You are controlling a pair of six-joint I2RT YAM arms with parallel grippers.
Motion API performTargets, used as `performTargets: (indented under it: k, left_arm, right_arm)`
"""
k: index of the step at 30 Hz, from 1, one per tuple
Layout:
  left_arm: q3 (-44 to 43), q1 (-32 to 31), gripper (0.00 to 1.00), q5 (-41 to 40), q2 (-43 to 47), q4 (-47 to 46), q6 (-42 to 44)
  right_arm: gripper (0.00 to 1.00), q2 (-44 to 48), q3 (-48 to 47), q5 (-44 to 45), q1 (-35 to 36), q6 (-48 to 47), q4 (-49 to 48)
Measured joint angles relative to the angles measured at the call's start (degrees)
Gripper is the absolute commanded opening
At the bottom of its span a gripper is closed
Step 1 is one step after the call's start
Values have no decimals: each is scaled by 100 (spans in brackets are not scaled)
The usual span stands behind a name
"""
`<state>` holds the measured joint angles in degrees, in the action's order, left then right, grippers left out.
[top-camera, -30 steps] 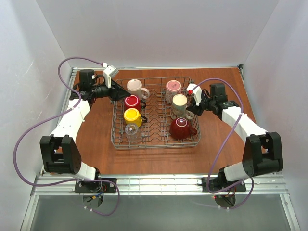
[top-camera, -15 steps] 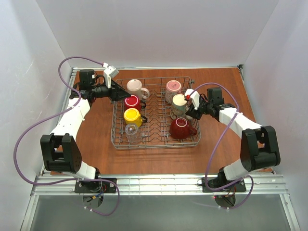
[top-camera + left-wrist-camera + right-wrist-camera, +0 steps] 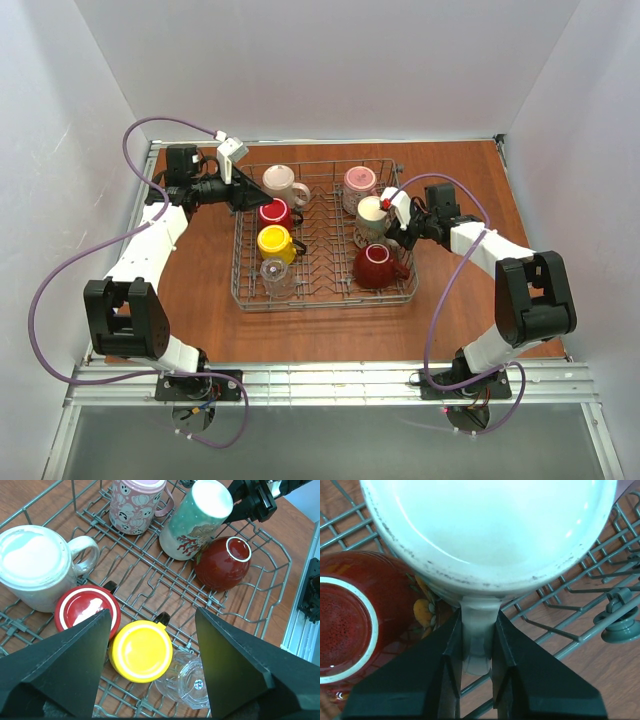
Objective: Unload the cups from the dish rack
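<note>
Cream mug (image 3: pixel 485 525) sits in dish rack (image 3: pixel 570 645), just ahead of right pincer (image 3: pixel 479 625), whose fingers (image 3: pixel 445 680) clamp its handle (image 3: pixel 479 650). Dark red mug (image 3: pixel 345 620) left of that pincer. Left pincer (image 3: pixel 151 612) spread wide, empty, above yellow mug (image 3: pixel 141 651).

Robot lab test cell, plain white panel walls (image 3: pixel 330 70) boxing in a brown table (image 3: pixel 200 300), left arm (image 3: pixel 145 245) and right arm (image 3: pixel 500 255) bolted to an aluminium rail (image 3: pixel 330 385), loose purple cables (image 3: pixel 170 121)
</note>
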<state>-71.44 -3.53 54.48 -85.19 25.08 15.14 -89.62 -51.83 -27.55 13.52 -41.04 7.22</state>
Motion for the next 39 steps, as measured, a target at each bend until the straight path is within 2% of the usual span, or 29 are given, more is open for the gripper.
performTargets:
  k: [4,13,28,34,39]
  left_arm:
    - [0,-7,64,2,0,22,9]
    - [-24,-55,64,0,0,37,7]
    - [-76,-232,63,9,-2,66,-111]
    - [-409,-284,57,310,-116,122,-643]
    - [-579,-317,57,522,-129,-348,-1722]
  right_arm:
    - [1,0,0,-2,0,28,-39]
    - [1,59,0,11,0,24,-15]
    - [1,721,-4,-2,0,433,76]
    - [1,1064,-72,-166,0,1016,-15]
    - [1,1419,-101,-363,0,1860,-535]
